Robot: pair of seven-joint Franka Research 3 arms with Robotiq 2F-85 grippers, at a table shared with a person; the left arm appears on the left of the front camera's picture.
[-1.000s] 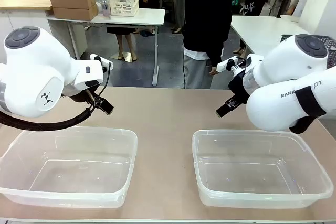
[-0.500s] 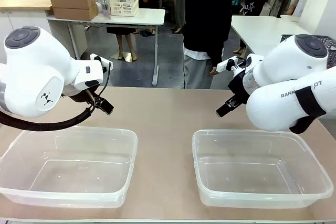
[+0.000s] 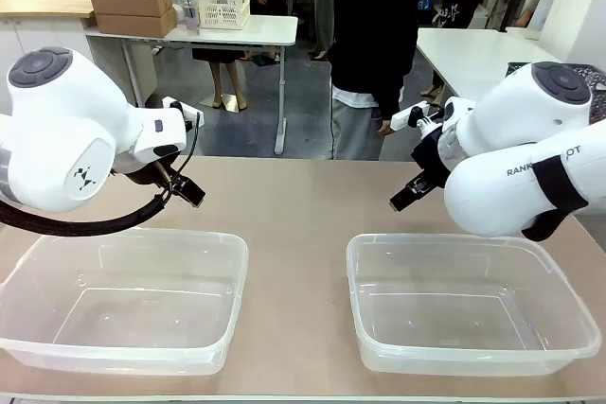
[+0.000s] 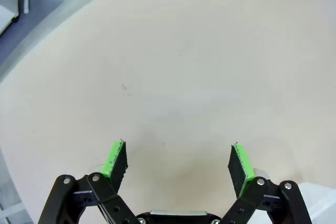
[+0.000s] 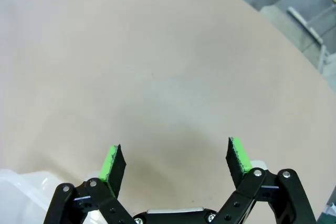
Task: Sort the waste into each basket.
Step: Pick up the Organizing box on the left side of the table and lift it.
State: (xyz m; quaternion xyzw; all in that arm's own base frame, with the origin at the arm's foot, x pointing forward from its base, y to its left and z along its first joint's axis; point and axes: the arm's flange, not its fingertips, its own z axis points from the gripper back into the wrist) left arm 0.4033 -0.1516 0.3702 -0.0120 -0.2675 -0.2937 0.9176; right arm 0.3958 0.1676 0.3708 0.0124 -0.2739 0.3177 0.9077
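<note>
The waste is out of view. My left gripper (image 3: pixel 190 193) hangs open over the bare table behind the left tub, tilted down toward the table's middle. In the left wrist view the left gripper (image 4: pixel 178 162) has its green pads (image 4: pixel 116 157) wide apart with nothing but tabletop between them. On the other side my right gripper (image 3: pixel 401 199) hovers open behind the right tub. The right wrist view gives the same picture: the right gripper (image 5: pixel 176 160) is spread wide, with empty table between its green pads (image 5: pixel 236 153).
Two large shallow clear tubs stand empty at the table's front, one on the left (image 3: pixel 227 257) and one on the right (image 3: pixel 365 253). A person in dark clothes (image 3: pixel 374 35) stands at the far side. The beige table (image 3: pixel 294 205) lies bare between the arms.
</note>
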